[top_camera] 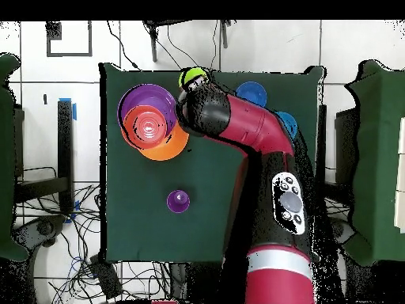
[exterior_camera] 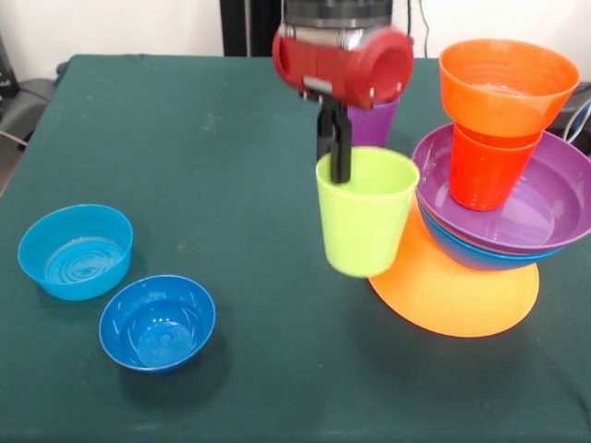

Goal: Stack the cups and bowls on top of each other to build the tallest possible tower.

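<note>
My gripper (exterior_camera: pixel 337 164) is shut on the rim of the lime green cup (exterior_camera: pixel 365 221), one finger inside it, and holds it upright just left of the tower. The cup also shows in the overhead view (top_camera: pixel 192 77). The tower (exterior_camera: pixel 499 185) (top_camera: pixel 150 123) has an upturned orange-yellow bowl (exterior_camera: pixel 452 295) at the bottom, then a blue bowl (exterior_camera: pixel 471 251), a purple bowl (exterior_camera: pixel 540 198), a red cup (exterior_camera: pixel 485 171) and a small orange bowl (exterior_camera: pixel 508 83) on top. It leans. A purple cup (exterior_camera: pixel 374 125) (top_camera: pixel 178 201) stands behind the arm. The yellow cup is out of view.
A light blue straight-sided bowl (exterior_camera: pixel 76 251) (top_camera: pixel 286 123) and a dark blue bowl (exterior_camera: pixel 157 321) (top_camera: pixel 251 93) sit upright at the left of the green table (exterior_camera: pixel 212 166). The red arm (top_camera: pixel 253 131) crosses the table in the overhead view.
</note>
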